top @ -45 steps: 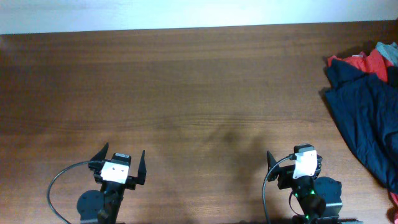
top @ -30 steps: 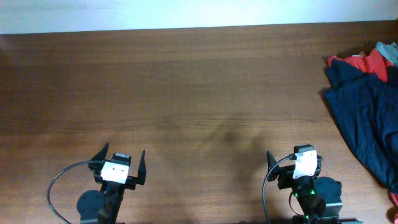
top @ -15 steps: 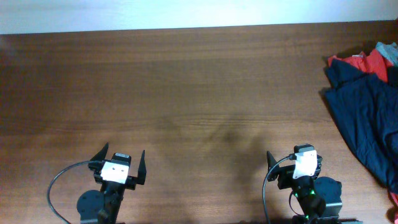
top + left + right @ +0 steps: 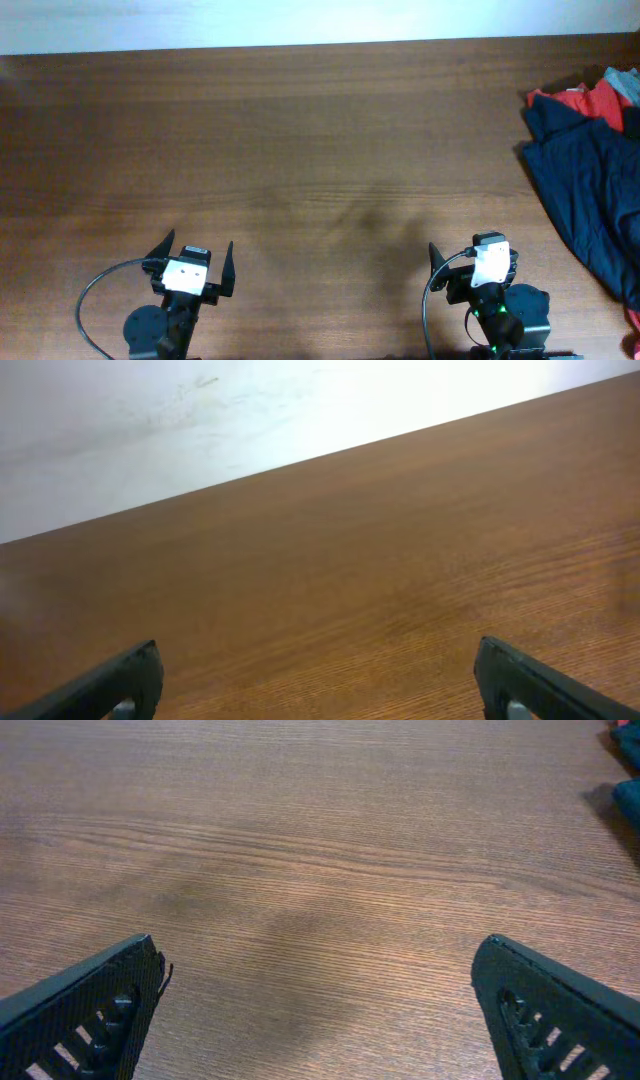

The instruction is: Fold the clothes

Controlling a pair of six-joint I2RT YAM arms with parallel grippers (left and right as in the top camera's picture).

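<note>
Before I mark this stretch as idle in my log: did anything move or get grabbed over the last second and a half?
Nothing visibly changed. The left gripper and right gripper sit at the near edge, fingers spread and empty; the dark navy cloth garment and the red cloth garment lie untouched at the brown wooden table's right side.

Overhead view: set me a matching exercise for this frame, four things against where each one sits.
Things:
1. navy garment
2. red garment
3. left gripper
4. right gripper

Places:
A. bottom left of the picture, open and holding nothing
B. along the right edge, spread toward the near side
C. bottom right of centre, open, the arm nearer the clothes
D. upper right, just beyond the dark cloth's far end

Pairs: 1-B, 2-D, 3-A, 4-C
</note>
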